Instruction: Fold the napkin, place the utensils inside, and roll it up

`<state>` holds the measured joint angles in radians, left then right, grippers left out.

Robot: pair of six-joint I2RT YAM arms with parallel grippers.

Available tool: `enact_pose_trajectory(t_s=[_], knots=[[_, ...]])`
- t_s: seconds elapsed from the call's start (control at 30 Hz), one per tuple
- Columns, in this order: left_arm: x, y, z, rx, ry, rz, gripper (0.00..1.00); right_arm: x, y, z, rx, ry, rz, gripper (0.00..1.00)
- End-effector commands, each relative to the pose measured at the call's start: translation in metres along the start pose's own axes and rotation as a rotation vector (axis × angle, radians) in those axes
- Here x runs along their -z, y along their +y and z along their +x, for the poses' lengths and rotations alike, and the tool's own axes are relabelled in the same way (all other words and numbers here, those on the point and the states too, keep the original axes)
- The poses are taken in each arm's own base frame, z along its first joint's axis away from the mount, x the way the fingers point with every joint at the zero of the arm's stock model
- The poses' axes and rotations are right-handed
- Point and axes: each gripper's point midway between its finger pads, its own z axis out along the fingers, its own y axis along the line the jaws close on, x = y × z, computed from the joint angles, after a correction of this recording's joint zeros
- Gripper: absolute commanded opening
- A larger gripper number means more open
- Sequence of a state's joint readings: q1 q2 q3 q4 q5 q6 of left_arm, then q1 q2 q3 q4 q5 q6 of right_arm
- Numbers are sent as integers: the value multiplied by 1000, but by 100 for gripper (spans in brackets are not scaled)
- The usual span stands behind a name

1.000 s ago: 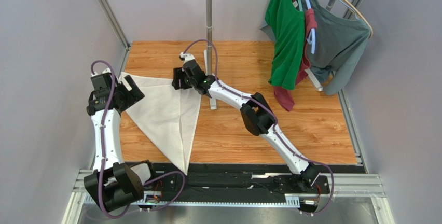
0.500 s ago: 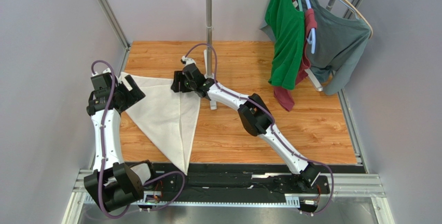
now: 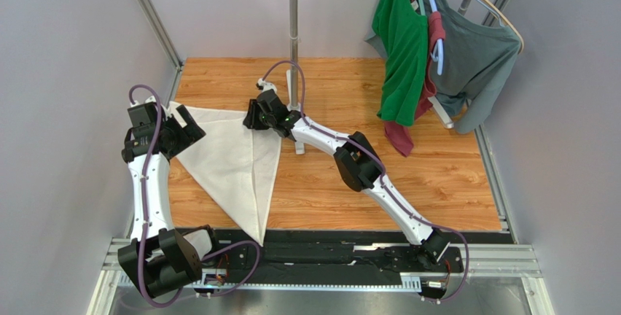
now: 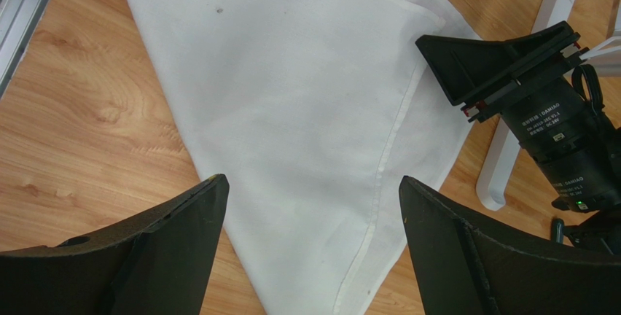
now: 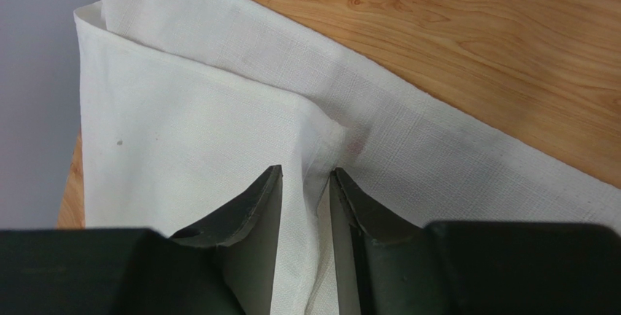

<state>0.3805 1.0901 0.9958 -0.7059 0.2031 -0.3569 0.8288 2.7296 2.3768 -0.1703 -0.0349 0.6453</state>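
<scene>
Right now I have the napkin (image 3: 233, 158) lying flat on the wooden bench (image 3: 408, 184), left of centre in the top view. It is folded into a triangle, with one long edge across the top and the point reaching down to the bench's lower edge by the arm bases. The left gripper (image 3: 180, 122) hovers over the napkin's upper left corner. Its jaws are spread wide and released, with nothing between them; in the left wrist view they frame bare cloth and a hemmed edge running diagonally down the frame. The right gripper (image 3: 252, 117) sits at the napkin's upper right corner, just beside the foot of the white pole stand (image 3: 294, 30). In the right wrist view its jaws are drawn close together and pressed down onto the cloth, closing around a small raised ridge of the upper layer. That view also shows the two layers slightly offset, with a strip of the lower layer showing along the upper right of the fold and bare wood beyond it. At the upper right of the top view, well apart from the napkin, a green shirt (image 3: 401, 45) and a grey shirt (image 3: 477, 56) hang from hangers.
</scene>
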Motion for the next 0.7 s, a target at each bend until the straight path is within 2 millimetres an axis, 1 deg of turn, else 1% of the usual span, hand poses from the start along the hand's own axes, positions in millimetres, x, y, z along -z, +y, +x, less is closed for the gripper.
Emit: enact_pose_trajectory(t_s=[0.0, 0.03, 0.1, 0.13, 0.2, 0.23, 0.27, 0.33, 0.47, 0.5, 0.6, 0.67], knots=[[3, -6, -7, 0, -26, 32, 96, -1, -5, -24, -44, -97, 37, 32], [3, -7, -7, -1, -25, 35, 96, 1, -5, -26, -40, -104, 42, 27], [3, -8, -6, -1, -22, 41, 96, 3, -6, -31, -33, -121, 50, 22], [3, -7, -6, 2, -22, 40, 96, 5, -6, -32, -30, -124, 53, 17], [3, -8, -7, 1, -22, 43, 96, 6, -6, -34, -24, -134, 54, 12], [3, -8, -6, 1, -22, 45, 96, 7, -5, -36, -21, -138, 52, 4], [3, -9, -7, 0, -25, 44, 96, 8, -4, -37, -21, -141, 53, 1], [4, -9, -7, -2, -27, 45, 96, 10, 0, -42, -17, -157, 41, 0], [4, -8, -7, 1, -25, 45, 96, 23, 7, -54, -14, -192, 27, 0], [4, -9, -7, -1, -28, 47, 96, 29, 14, -62, -12, -222, 6, 0], [3, -9, -7, -2, -24, 47, 96, 39, 21, -73, -11, -246, -11, 0], [4, -9, -7, -2, -25, 49, 96, 41, 25, -74, -8, -244, -25, 0]])
